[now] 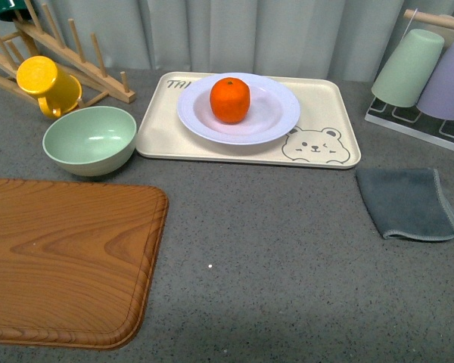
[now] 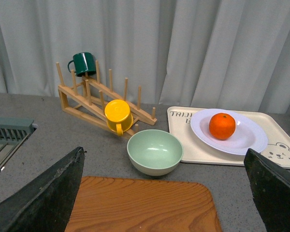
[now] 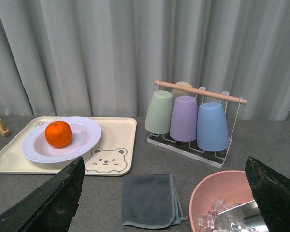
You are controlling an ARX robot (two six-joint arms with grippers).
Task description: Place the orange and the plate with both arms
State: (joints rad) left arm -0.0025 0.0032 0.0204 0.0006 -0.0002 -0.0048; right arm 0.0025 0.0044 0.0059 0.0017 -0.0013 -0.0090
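Orange point(image 1: 230, 99) fruit sits in the white plate point(image 1: 268, 113), and the plate rests on the bear tray point(image 1: 337, 151) at the back of the table — apart from the green bowl point(image 1: 90, 139) and the wooden board point(image 1: 64, 257). Neither arm shows in the front view. Both wrist views show dark fingers point(image 2: 43, 193) point(image 3: 275, 193) spread wide with nothing between them. Judging by this, the placing looks done — or not begun; I cannot tell which.

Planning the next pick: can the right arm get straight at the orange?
Probably yes: the orange sits uncovered on the plate, nothing over it, and the right wrist view shows open jaws with it off to their left.
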